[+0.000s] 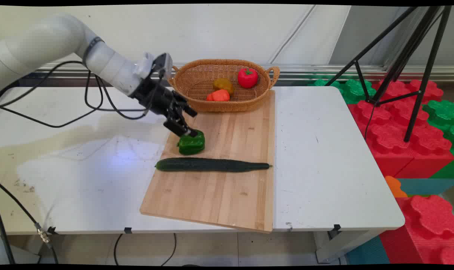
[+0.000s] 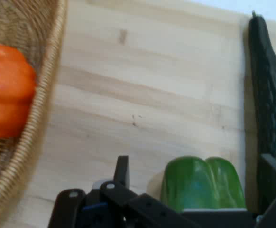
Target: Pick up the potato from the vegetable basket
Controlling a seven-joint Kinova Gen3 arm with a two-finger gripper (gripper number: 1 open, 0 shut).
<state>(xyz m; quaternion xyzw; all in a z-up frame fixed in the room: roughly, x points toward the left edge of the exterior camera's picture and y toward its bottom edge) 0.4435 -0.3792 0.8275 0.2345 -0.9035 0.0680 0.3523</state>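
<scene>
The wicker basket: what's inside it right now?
Inside the wicker basket sit a red pepper, a yellow pepper and an orange pepper. The near wall hides the basket floor in front of them, so anything low there cannot be seen.

Bright even indoor light, soft shadows beneath arm, hand view slightly blurred, basket (image 2: 31,118) soft

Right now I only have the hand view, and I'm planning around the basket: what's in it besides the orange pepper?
Observer: A red pepper and a yellowish pepper also lie in the basket.
Operator: How far does the cucumber run?
Observer: The cucumber spans nearly the cutting board's whole width.
Operator: Anything beside the table?
Observer: A black tripod stands off its right end, over red and green foam blocks.
</scene>
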